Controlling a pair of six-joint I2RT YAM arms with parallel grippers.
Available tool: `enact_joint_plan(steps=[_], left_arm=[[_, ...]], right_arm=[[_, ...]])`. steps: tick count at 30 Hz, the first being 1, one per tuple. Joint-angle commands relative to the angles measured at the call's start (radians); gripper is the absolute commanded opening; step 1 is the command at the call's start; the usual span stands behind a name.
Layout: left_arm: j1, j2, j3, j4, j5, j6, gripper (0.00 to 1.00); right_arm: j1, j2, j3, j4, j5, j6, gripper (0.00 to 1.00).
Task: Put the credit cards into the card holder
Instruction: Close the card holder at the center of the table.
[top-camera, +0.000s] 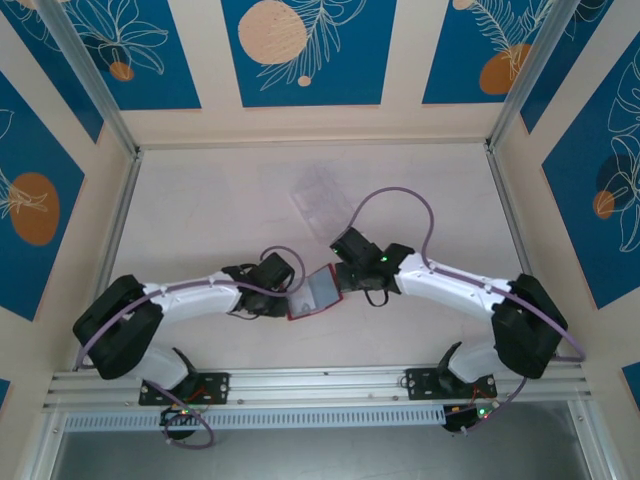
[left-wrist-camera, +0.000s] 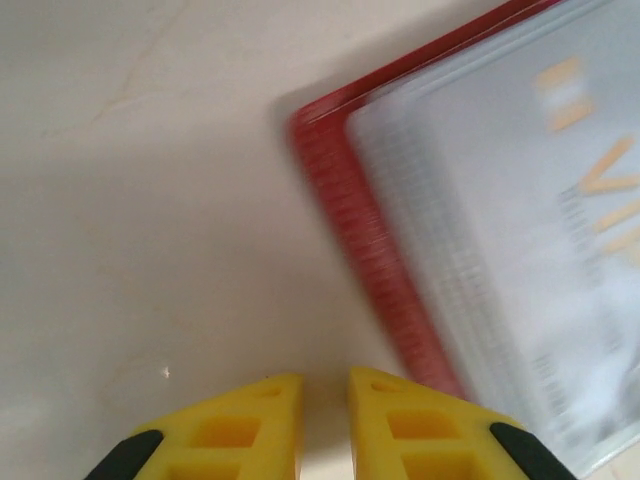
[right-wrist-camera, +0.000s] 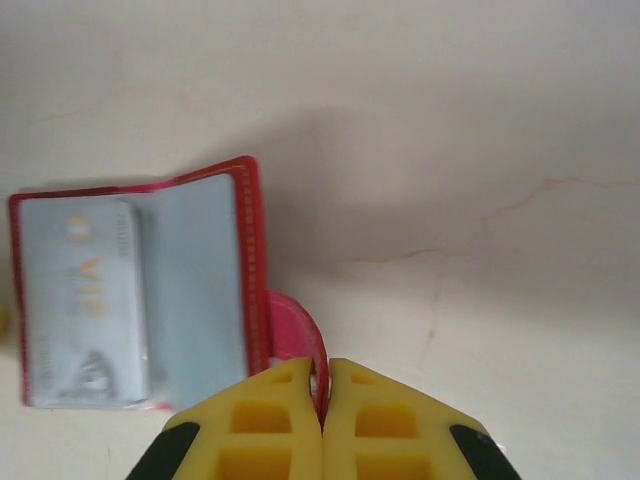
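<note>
A robot test booth, with aluminium frame rails (top-camera: 320, 385), blue leaf-patterned wall panels (top-camera: 308, 50) and a pale table (top-camera: 220, 210).

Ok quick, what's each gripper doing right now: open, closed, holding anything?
Left gripper: jaws slightly apart, nothing between them.
Right gripper: jaws shut on the card holder's snap tab.

Left arm (top-camera: 190, 295) forearm points 3 o'clock; left gripper (left-wrist-camera: 325, 385) fingers slightly apart. Right arm (top-camera: 450, 285) forearm points 10 o'clock; right gripper (right-wrist-camera: 322, 375) pinched closed.
</note>
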Motion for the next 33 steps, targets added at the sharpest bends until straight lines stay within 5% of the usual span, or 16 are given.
enact_joint_plan(steps=[1, 10, 20, 30, 33], left_arm=[[-0.050, 0.090, 0.055, 0.186, 0.088, -0.011, 0.18], [-0.071, 0.216, 0.163, 0.275, 0.179, -0.053, 0.19], [-0.065, 0.162, 0.077, 0.316, 0.173, -0.092, 0.24], [-0.057, -0.200, -0.099, 0.005, -0.064, -0.140, 0.30], [-0.056, -0.341, -0.161, -0.085, -0.103, -0.172, 0.31]], right_arm=[[-0.026, -0.084, -0.035, -0.024, -0.057, -0.009, 0.00], [-0.039, -0.139, -0.046, 0.065, -0.240, 0.003, 0.00], [0.002, 0.034, 0.021, 0.252, -0.398, 0.086, 0.02], [0.060, 0.215, 0.102, 0.365, -0.405, 0.150, 0.05], [0.083, 0.308, 0.124, 0.423, -0.409, 0.164, 0.20]])
